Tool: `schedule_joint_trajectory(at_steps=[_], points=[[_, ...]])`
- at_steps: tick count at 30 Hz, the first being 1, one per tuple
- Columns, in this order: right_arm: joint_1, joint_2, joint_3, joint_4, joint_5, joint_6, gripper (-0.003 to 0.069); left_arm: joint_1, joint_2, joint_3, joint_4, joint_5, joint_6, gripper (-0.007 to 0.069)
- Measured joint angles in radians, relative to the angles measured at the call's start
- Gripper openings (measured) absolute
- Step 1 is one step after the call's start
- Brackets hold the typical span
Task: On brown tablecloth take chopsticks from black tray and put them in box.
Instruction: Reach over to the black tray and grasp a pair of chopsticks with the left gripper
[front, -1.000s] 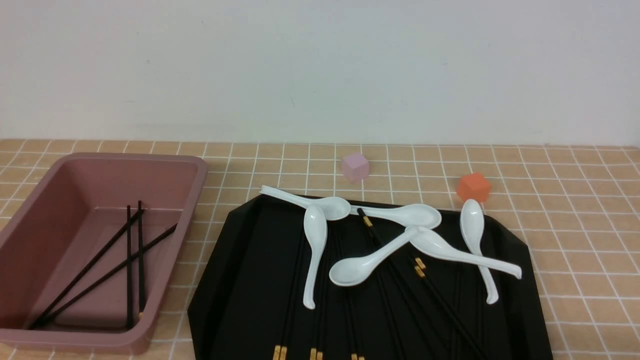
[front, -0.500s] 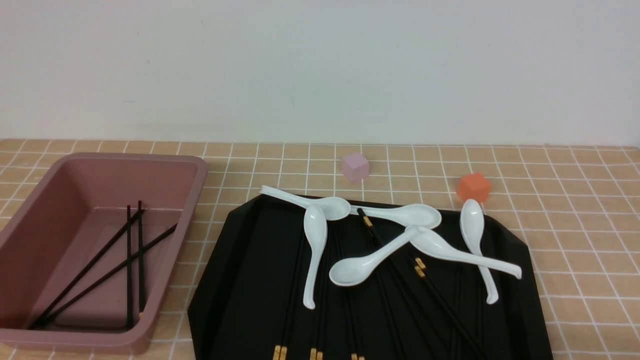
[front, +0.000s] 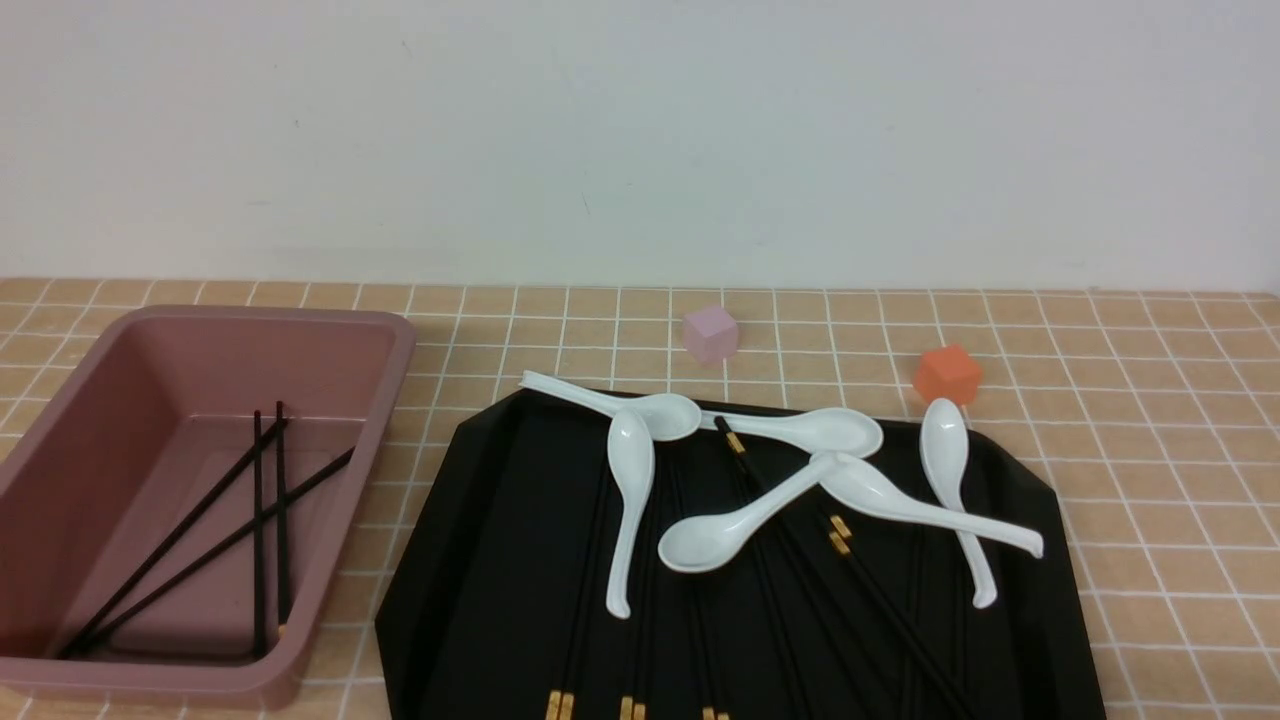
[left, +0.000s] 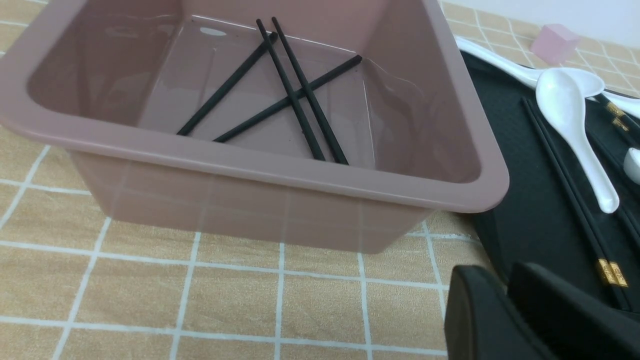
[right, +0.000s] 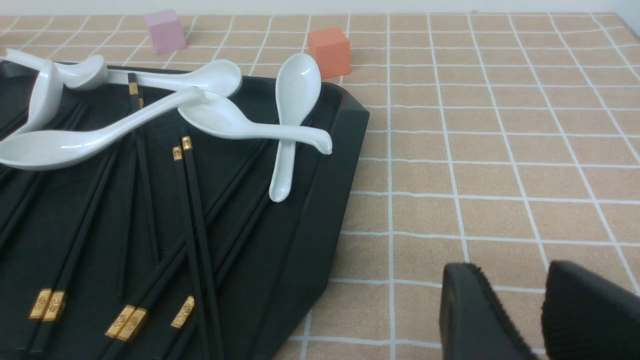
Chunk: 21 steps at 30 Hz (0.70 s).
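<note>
Black fingers on my left gripper (left: 506, 295) sit slightly apart with nothing between them. They are over the checked orange-tan cloth (left: 225, 290), close to a corner of the pink box (left: 280, 175) and the edge of the black tray (left: 525, 210). My right gripper (right: 539, 290) is much the same: its fingers are drawn close, showing only a sliver of cloth between them. It holds nothing and is over bare cloth off the tray's right side. From the left wrist I can see four chopsticks (left: 300, 95) lying on the floor of the box, two nearly parallel and two crossing under them. The box stands on the cloth just to the left of the tray, with a narrow strip of cloth between them. More black sticks lie lengthwise on the tray, hard to count against its glossy surface. Their gold bands show mostly at the near edge, with a few partway up. Six white spoons (front: 632, 500) are scattered across the far half of the tray, several resting over the sticks and over each other, and one handle pokes past the far left rim. Beyond the tray, a lilac cube (front: 711, 333) and an orange cube (front: 946, 374) stand on the cloth, well apart, the orange one just behind a spoon's bowl.
</note>
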Motion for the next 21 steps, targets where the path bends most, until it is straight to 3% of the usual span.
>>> schedule_joint_trajectory(at_steps=[3, 5, 7, 8, 10, 11, 13, 18, 21], points=[[0.0, 0.0, 0.0, 0.0, 0.0, 0.0, 0.024, 0.0, 0.0, 0.0, -0.016, -0.003, -0.016, 0.0111], [0.0, 0.0, 0.0, 0.0, 0.0, 0.0, 0.024, 0.0, 0.0, 0.0, -0.111, -0.014, -0.075, 0.0113], [0.0, 0.0, 0.0, 0.0, 0.0, 0.0, 0.024, 0.0, 0.0, 0.0, -0.256, -0.027, -0.166, 0.0114], [0.0, 0.0, 0.0, 0.0, 0.0, 0.0, 0.024, 0.0, 0.0, 0.0, -0.431, -0.035, -0.273, 0.0115], [0.0, 0.0, 0.0, 0.0, 0.0, 0.0, 0.024, 0.0, 0.0, 0.0, -0.636, -0.044, -0.393, 0.0118], [0.0, 0.0, 0.0, 0.0, 0.0, 0.0, 0.024, 0.0, 0.0, 0.0, -0.655, -0.046, -0.403, 0.0118], [0.0, 0.0, 0.0, 0.0, 0.0, 0.0, 0.024, 0.0, 0.0, 0.0, -0.856, -0.065, -0.488, 0.0123], [0.0, 0.0, 0.0, 0.0, 0.0, 0.0, 0.024, 0.0, 0.0, 0.0, -0.968, -0.116, -0.499, 0.0123], [0.0, 0.0, 0.0, 0.0, 0.0, 0.0, 0.024, 0.0, 0.0, -0.008, -1.017, -0.129, -0.477, 0.0081]])
